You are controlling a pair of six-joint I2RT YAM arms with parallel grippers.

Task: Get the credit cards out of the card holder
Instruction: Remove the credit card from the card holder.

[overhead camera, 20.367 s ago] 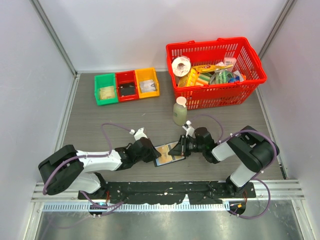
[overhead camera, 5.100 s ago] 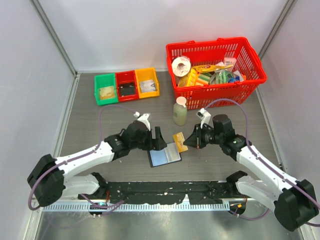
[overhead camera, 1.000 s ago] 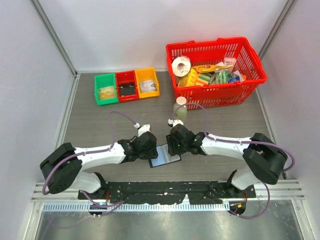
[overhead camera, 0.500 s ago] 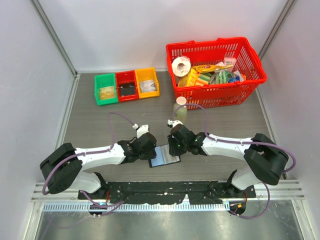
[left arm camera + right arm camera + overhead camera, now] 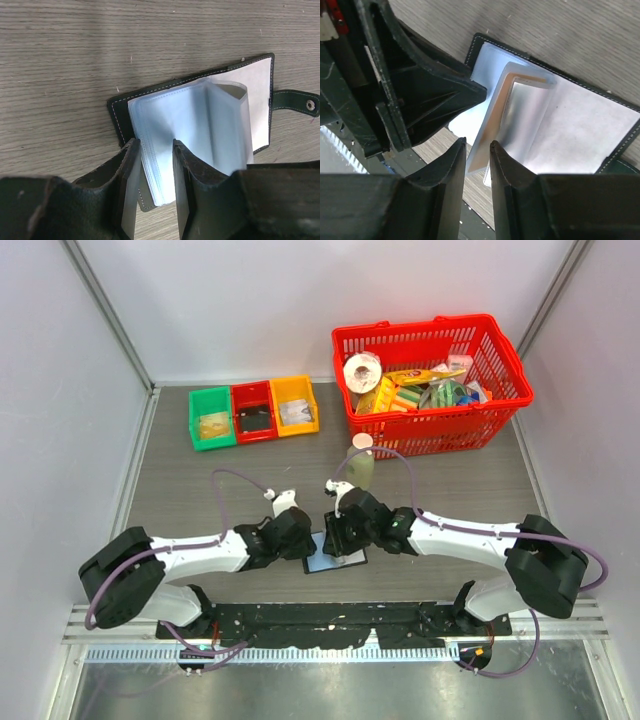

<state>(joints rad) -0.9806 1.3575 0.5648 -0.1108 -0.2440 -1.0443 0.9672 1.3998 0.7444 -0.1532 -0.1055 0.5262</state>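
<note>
- The holder [image 5: 336,560] lies open on the tabletop [image 5: 200,490], at the middle of the near edge. Both arms meet over it.
- Step in hand, as I judge it: draw the orange card [image 5: 490,130] out of its clear sleeve while the rest of the holder is pinned.
- To do it well, the right end effector [image 5: 477,150] should bite the card's own edge, not only the soft plastic around it. Otherwise the sleeve comes up and the card stays inside.
- The pull should run along the sleeve's opening, low and straight. A lift or twist would likely drag the whole holder towards the near edge.
- The left end effector [image 5: 154,150] has to hold firm against that pull. If the sleeves [image 5: 190,120] slip, the holder will follow the card.
- Left end effector: fingers part open, with the near edge of the sleeve stack showing in the gap. It is not pinching the holder's sleeves.
- Right end effector: fingers only a narrow gap apart, straddling the near edge of the sleeve that shows the card. I cannot tell whether they are clamping it or just sit around it.
- The two end effectors sit just beside each other, on the holder's left half. The strap [image 5: 295,100] with its snap lies flat on the other side.
- No card lies loose beside the holder in any view.
</note>
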